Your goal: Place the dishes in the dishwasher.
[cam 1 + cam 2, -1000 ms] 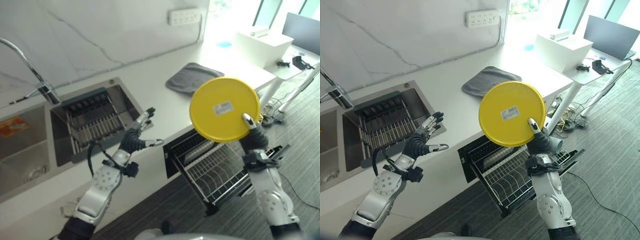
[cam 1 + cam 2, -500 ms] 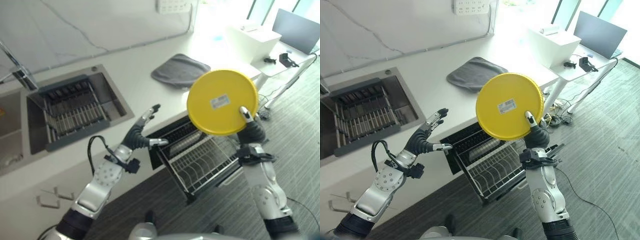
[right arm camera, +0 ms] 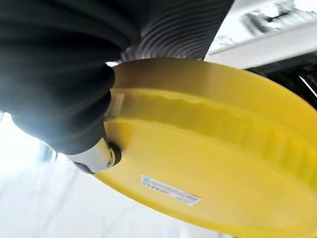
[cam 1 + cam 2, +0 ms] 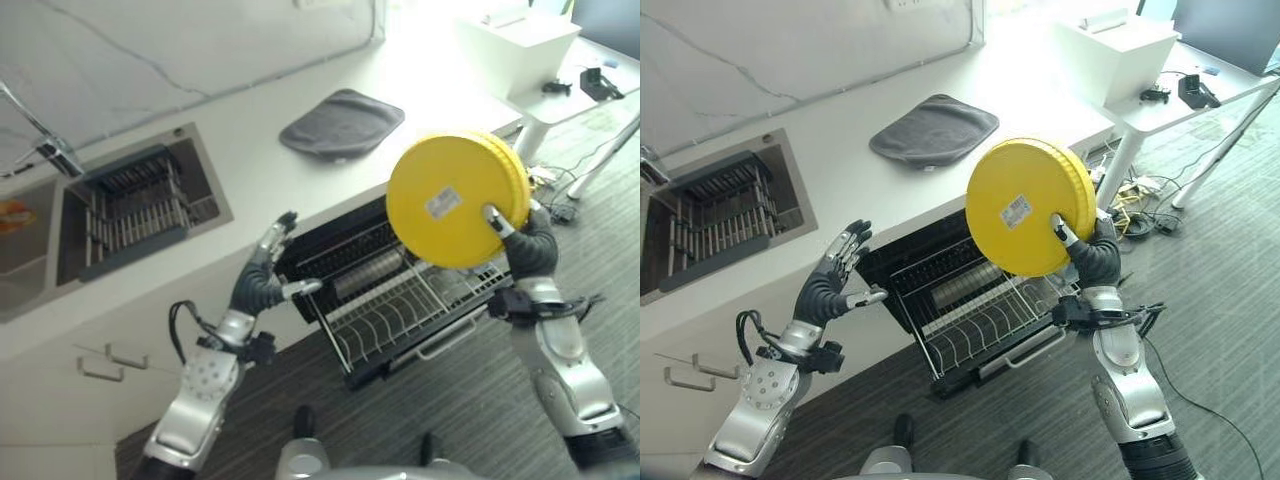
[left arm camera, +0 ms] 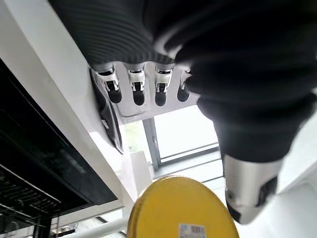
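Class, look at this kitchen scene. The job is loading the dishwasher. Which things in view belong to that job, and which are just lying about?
Belonging to the job:
- yellow plate, held up in the right hand
- pulled-out dishwasher rack
- left hand, open, by the counter edge

Just lying about:
- grey cloth on the counter
- sink with its rack
- white box

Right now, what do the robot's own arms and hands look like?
Both arms are silver-grey with rounded joint housings. The left hand and right hand wear dark ribbed covers over palm and thumb base, with silver, dark-tipped fingers.
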